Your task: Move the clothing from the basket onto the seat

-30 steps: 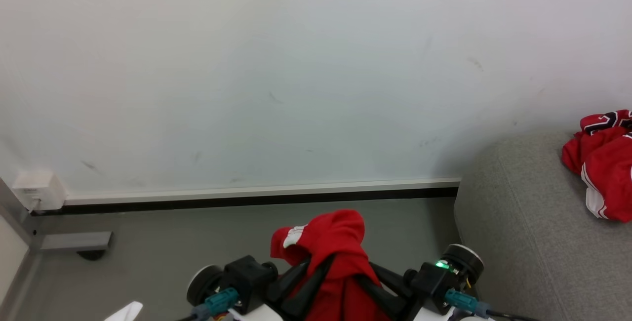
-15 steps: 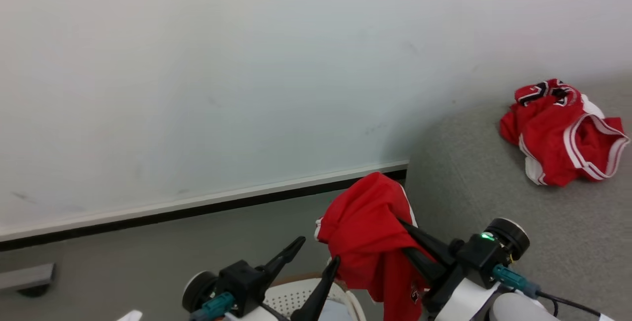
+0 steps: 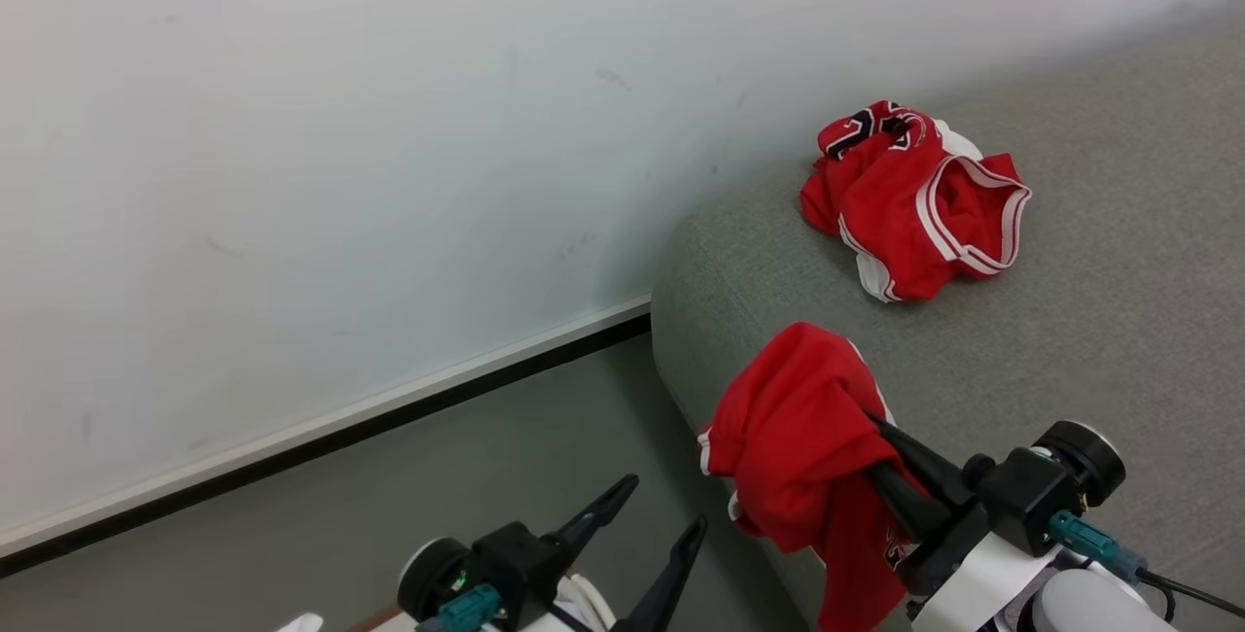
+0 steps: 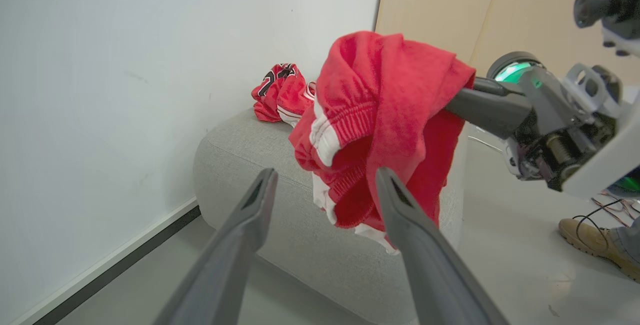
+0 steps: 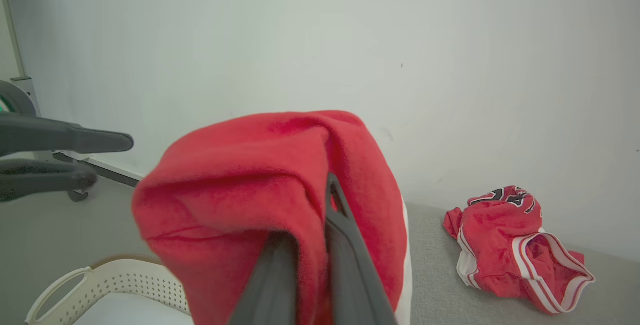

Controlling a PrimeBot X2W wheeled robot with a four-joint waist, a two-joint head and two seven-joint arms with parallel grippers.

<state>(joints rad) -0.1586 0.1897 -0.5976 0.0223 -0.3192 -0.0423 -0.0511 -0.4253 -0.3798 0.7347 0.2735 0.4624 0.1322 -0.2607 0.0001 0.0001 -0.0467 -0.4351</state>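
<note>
Near the rounded edge of the grey fabric-upholstered seat (image 3: 1119, 301): right gripper (image 5: 310, 225) pinches a red thin-fabric sports garment (image 3: 793, 418).
Left gripper (image 3: 663, 502) stands spread, empty.

A: Wall?
B: White wall (image 3: 292, 126), faint scuffs; white skirting (image 3: 321, 423) over a black strip.
A: Floor?
B: Grey floor (image 3: 389, 496), smooth. Tan panel (image 4: 500, 10) adjoins the wall in the left wrist view.

Head cam: high, tilted down-forward over wall (image 3: 292, 126) and seat (image 3: 1119, 272) corner; left wrist cam: low, close, facing the hanging red garment (image 4: 390, 90) and seat end; right wrist cam: tight behind that garment, facing the wall; all three share the crumpled garment (image 3: 914, 204) on the seat.
</note>
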